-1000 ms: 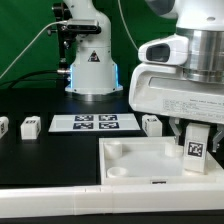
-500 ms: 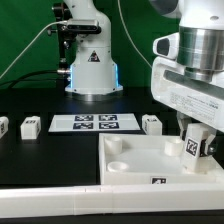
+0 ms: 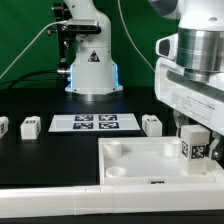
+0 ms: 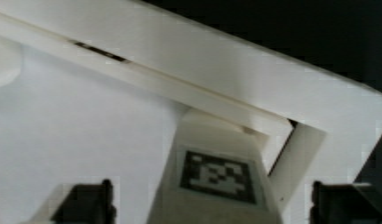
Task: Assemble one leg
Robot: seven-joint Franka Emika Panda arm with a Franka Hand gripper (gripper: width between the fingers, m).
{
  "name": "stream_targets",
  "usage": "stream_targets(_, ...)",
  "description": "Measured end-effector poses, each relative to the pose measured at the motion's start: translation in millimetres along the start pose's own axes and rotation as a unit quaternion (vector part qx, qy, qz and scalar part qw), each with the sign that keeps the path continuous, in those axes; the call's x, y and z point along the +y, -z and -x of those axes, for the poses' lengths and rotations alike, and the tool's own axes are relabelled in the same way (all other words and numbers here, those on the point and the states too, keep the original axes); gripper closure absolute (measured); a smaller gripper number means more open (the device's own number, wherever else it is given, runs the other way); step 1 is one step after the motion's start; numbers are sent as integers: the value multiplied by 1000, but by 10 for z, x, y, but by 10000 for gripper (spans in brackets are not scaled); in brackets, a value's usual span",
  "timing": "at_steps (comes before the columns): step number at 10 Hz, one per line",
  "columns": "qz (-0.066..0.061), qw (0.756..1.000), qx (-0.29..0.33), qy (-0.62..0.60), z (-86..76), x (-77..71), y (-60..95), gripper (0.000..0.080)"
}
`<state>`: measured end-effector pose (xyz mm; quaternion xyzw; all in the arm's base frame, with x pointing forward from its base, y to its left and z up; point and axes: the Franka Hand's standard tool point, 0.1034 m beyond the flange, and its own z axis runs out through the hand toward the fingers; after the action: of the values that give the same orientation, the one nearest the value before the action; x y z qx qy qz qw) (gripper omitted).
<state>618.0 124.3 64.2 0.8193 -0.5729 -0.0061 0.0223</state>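
Note:
A leg [image 3: 196, 150], a small white post with a tag on its face, stands upright in the large white panel [image 3: 140, 160] near the corner toward the exterior view's right. My gripper [image 3: 197, 152] sits over it with a finger on each side. In the wrist view the leg [image 4: 223, 165] rises between the dark fingertips [image 4: 85, 202], with a narrow gap showing on both sides, so the gripper [image 4: 209, 205] is open around it. The panel's floor [image 4: 63, 120] and rim lie behind the leg.
Three more legs lie on the black table: two at the exterior view's left [image 3: 30, 126] [image 3: 3, 126] and one by the panel's back edge [image 3: 152, 123]. The marker board [image 3: 93, 122] lies between them. The robot base [image 3: 92, 70] stands behind.
The gripper body has turned, while the leg has stayed in place and sunk slightly into the panel.

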Motion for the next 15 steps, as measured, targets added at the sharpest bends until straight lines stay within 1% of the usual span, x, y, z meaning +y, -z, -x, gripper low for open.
stream_targets(1, 0, 999, 0, 37, -1, 1, -1, 177)
stream_targets(2, 1, 994, 2, 112, -4, 4, -9, 177)
stream_targets(3, 2, 986, 2, 168, 0, 7, -18, 155)
stream_targets(4, 3, 971, 2, 239, 2, 8, -21, 155)
stream_targets(6, 3, 941, 1, 340, -9, 11, -25, 150)
stream_targets(7, 3, 920, 1, 392, -18, 13, -25, 150)
stream_targets(8, 4, 894, 2, 448, -31, 15, -26, 150)
stream_targets(9, 5, 856, 2, 516, -52, 16, -26, 150)
stream_targets(11, 8, 795, 4, 607, -92, 15, -30, 150)
stream_targets(12, 9, 753, 5, 658, -115, 19, -31, 150)
stream_targets(13, 11, 719, 5, 695, -129, 23, -33, 150)
stream_targets(14, 11, 730, 5, 683, -123, 22, -33, 150)
stream_targets(15, 11, 730, 6, 683, -122, 21, -34, 150)
